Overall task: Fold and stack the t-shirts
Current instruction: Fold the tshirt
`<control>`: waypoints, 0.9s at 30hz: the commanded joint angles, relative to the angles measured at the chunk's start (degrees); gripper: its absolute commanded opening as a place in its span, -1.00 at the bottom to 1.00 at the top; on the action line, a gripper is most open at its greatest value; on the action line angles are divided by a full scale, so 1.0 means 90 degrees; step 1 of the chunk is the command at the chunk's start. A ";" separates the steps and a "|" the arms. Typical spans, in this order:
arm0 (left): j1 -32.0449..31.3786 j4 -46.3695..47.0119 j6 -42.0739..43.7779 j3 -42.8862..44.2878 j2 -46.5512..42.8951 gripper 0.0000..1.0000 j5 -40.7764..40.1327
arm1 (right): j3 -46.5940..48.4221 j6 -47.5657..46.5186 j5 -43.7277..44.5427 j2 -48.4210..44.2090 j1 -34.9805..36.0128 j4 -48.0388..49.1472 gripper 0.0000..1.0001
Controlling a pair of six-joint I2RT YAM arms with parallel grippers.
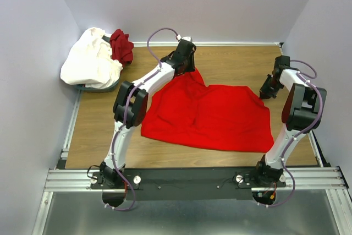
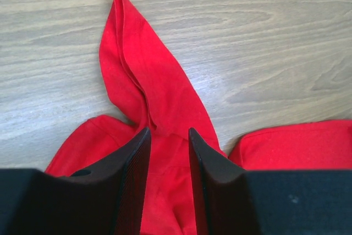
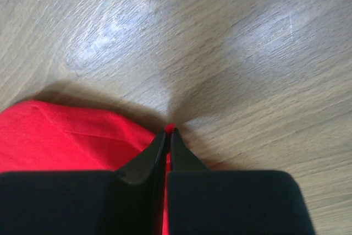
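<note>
I am working over a wooden table [image 1: 236, 64] that is bearing the bright red t-shirt [image 1: 214, 116] across its middle, with the white t-shirt [image 1: 91, 61] and maroon t-shirt [image 1: 122, 47] lying heaped at its far left corner.

You see the red t-shirt [image 1: 212, 116] as soft, matt cloth, lightly creased. The table [image 1: 231, 64] is smooth wood grain with a faint sheen. The left gripper [image 2: 168, 132] has fingers [image 2: 132, 174] of matt black plastic, and the rail [image 1: 71, 179] is brushed metal.

the bright red t-shirt [image 1: 212, 116] lies spread and wrinkled across the middle of the counter [image 1: 99, 130], one far-left corner drawn to a point; the white t-shirt [image 1: 91, 61] and maroon t-shirt [image 1: 122, 46] sit crumpled, touching, far left
</note>
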 commanded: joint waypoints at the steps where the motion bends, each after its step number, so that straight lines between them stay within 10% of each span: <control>1: -0.0027 -0.0154 0.0147 0.0264 0.0096 -0.20 -0.0134 | -0.0116 -0.0108 -0.0126 -0.0211 -0.0012 -0.0092 -0.81; 27: -0.0028 -0.0497 0.0215 0.0841 0.0849 -0.28 -0.0066 | -0.0175 -0.0128 -0.0156 -0.0260 -0.0012 -0.0092 -0.81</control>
